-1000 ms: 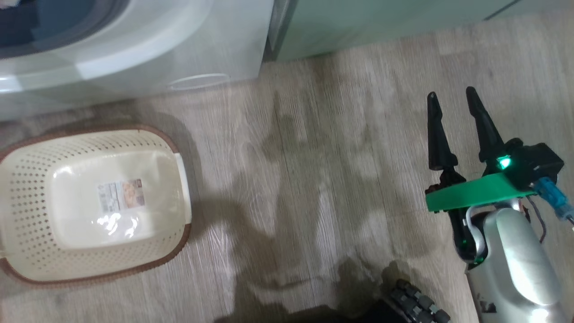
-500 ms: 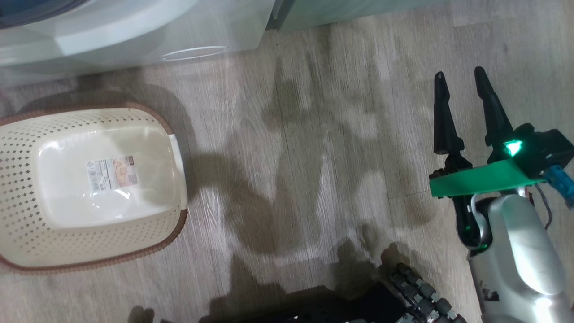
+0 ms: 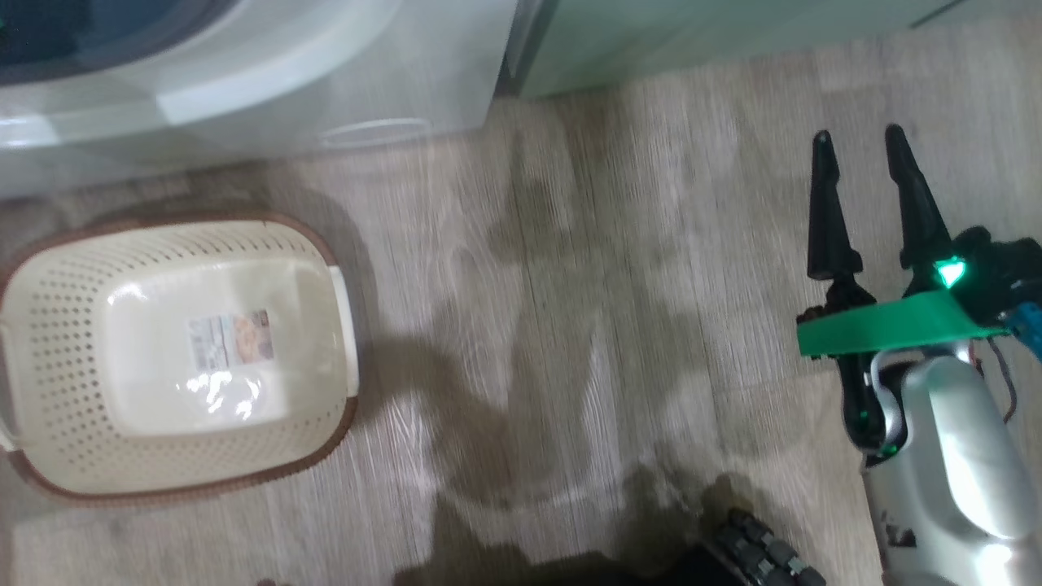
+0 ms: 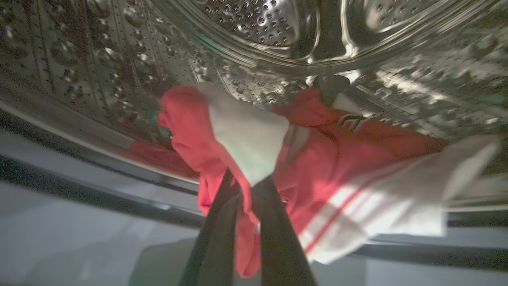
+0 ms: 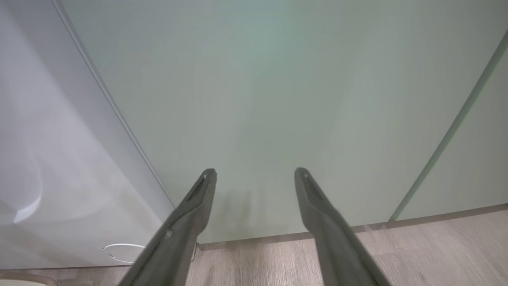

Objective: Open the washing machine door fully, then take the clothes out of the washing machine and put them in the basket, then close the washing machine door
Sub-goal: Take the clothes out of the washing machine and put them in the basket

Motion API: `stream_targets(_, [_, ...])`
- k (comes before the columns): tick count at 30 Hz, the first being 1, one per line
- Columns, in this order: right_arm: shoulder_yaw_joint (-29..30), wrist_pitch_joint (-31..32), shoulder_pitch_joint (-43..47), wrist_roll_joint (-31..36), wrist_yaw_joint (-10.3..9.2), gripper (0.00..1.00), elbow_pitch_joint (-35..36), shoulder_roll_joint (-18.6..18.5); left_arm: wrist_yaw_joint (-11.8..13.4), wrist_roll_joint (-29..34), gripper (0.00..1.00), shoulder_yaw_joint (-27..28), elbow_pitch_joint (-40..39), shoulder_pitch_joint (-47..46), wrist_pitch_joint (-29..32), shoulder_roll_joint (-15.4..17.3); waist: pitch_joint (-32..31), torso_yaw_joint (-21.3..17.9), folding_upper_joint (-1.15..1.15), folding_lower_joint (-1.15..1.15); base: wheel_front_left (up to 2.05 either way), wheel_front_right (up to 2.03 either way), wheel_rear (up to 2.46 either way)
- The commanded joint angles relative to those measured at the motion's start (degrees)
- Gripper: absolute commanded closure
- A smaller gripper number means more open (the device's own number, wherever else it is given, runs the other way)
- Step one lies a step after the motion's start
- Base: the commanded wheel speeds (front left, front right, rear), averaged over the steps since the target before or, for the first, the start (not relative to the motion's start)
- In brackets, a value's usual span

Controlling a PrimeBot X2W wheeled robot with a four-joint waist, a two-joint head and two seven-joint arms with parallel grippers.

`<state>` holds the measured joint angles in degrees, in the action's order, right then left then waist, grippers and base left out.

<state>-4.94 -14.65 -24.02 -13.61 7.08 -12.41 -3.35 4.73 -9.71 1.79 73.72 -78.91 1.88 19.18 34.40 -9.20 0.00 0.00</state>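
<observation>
Glossy plastic basket [image 3: 50, 342]; shiny dimpled steel drum [image 4: 258, 20].

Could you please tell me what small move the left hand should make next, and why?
Probably draw the left hand back out of the perforated steel drum: it is shut on the red-and-white fabric garment, which lies inside, and the cream perforated plastic basket sits empty.

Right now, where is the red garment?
In the left wrist view the clothes lie inside the washing machine, centre-right near its front lip, with one fold pinched by the left hand.
</observation>
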Motion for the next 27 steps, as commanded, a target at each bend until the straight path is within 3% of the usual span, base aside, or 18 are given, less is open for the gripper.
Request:
stream_targets(1, [-0.63,-0.35,2.42,-0.30,0.41,0.00,1.21,0.46,-0.76,-0.99,1.00,0.93,-1.12,1.02,-1.31,2.16,-2.33,0.61,0.00,0.00,0.00,0.00,0.00])
stream_targets(8, [-1.00,-0.35,5.10,-0.29,0.41,0.00,-0.65,0.47,-6.38,-3.32,1.00,1.40,-0.79,8.03,-8.77,0.00,-10.16,1.66,0.00,0.00,0.00,0.00,0.00])
stream_targets(14, [-1.62,-0.35,7.58,-0.14,0.41,0.00,-1.93,-0.15,-9.16,-4.57,1.00,1.12,-0.58,15.34,-13.34,-2.94,-17.42,2.59,0.00,0.00,0.00,0.00,0.00])
stream_targets(21, [-4.03,-0.35,10.63,-0.99,0.41,0.00,-3.78,-1.64,-11.59,-6.64,1.00,1.01,-4.01,25.11,-16.52,-5.72,-24.81,3.25,0.00,0.00,0.00,0.00,0.00])
stream_targets(27, [-4.78,-0.35,13.32,-1.85,0.41,0.00,-4.65,-2.08,-12.18,-9.83,1.00,-1.59,-14.05,35.33,-16.85,-6.10,-29.86,4.00,0.00,0.00,0.00,0.00,0.00])
